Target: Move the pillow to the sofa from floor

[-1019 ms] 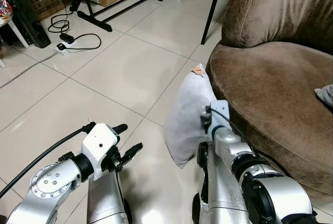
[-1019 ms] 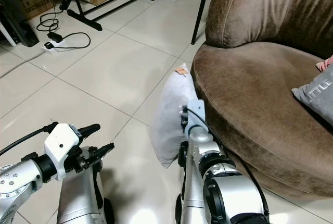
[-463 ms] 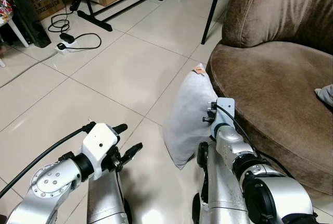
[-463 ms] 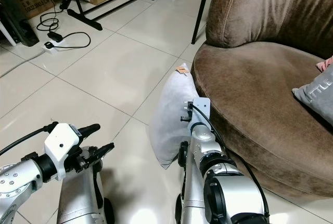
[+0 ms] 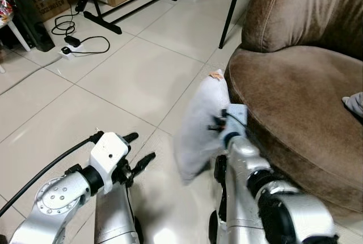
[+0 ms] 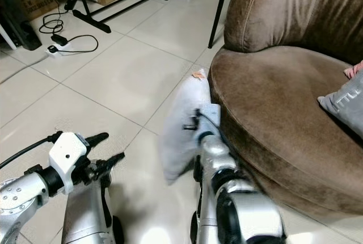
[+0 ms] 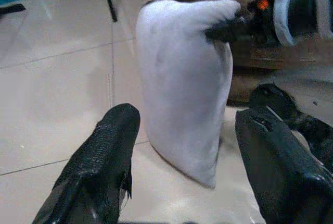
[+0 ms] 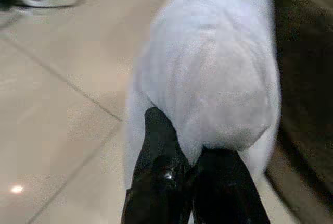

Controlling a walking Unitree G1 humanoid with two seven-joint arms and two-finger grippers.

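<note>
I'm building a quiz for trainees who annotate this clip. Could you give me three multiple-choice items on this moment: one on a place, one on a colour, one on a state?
1. Where is the white fabric pillow?
A. flat on the sofa seat
B. standing on the tiled floor beside the sofa's front
C. beside the cardboard boxes

2. What colour is the rounded plush sofa?
A. brown
B. blue
C. green

3. What is the right gripper doing?
A. hanging idle
B. pinching the pillow's fabric
C. holding a cable

Answers:
1 B, the pillow stands on end on the tiles against the sofa.
2 A, its velvety cover is brown.
3 B, the right wrist view shows its fingers closed on the cloth, while the left gripper stands open.
</note>
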